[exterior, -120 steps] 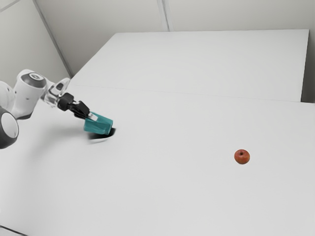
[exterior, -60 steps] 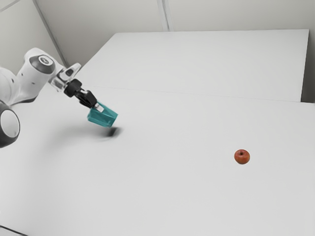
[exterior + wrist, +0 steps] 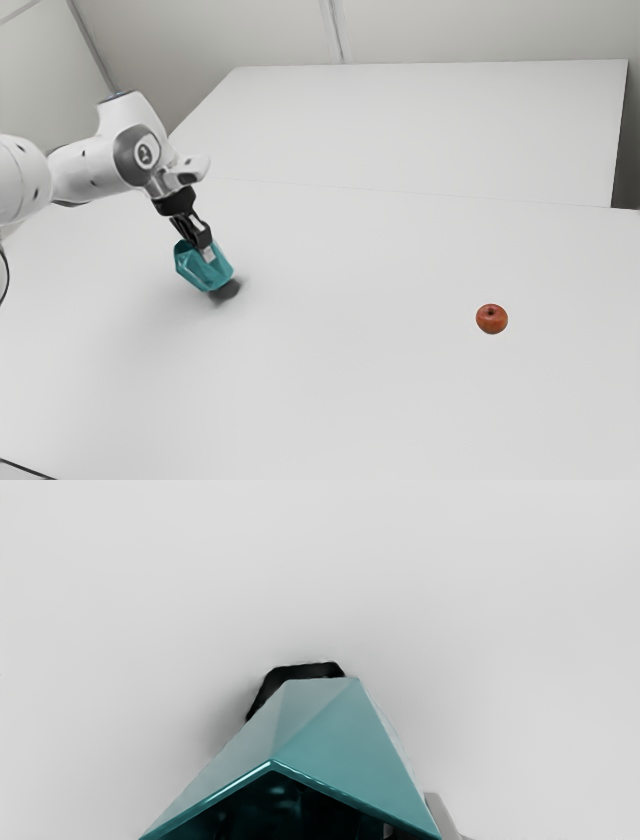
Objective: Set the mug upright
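On the broad desk [image 3: 400,390], toward the exterior view's left, the mug [image 3: 202,274] leans with its mouth toward the hand, base lower and near its shadow; whether it touches, I can't tell. The gripper [image 3: 207,253] is closed on its wall, fingers parted only by that thickness. Best to turn the base level, lower gently until it sits flat, then release, lest it tip. The apple [image 3: 491,319] lies well apart.
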Available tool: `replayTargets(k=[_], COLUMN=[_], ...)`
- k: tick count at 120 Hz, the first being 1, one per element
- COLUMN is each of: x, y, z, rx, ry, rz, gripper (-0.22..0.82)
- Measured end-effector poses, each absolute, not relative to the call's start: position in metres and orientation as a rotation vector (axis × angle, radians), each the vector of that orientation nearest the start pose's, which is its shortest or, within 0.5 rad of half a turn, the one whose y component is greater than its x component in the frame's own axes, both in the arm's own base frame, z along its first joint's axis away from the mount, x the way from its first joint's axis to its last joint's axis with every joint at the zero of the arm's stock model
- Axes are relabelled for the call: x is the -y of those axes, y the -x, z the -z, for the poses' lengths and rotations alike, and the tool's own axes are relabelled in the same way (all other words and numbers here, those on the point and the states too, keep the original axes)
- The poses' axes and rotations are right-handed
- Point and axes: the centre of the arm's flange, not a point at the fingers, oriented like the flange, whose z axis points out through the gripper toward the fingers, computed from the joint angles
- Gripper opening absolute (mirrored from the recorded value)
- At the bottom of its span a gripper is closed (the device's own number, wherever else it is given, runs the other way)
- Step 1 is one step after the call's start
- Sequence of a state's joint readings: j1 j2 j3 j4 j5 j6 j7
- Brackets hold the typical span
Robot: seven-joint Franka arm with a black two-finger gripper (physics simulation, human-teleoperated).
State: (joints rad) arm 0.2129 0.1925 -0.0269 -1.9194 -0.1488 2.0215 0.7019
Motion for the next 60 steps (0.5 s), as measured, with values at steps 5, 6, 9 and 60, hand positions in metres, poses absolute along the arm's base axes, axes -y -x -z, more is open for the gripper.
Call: replayTargets(k=[5,6,9,60], x=[-0.098,-0.098,-0.097,-0.068], y=[-0.576,-0.575,-0.573,-0.540], z=[-0.387,-0.388,-0.388,-0.379], rx=[-0.720,-0.718,-0.710,-0.667], ry=[3.204,3.200,3.191,3.075], rz=[-0.041,-0.040,-0.041,-0.138], gripper=[-0.18,-0.18,-0.18,-0.18])
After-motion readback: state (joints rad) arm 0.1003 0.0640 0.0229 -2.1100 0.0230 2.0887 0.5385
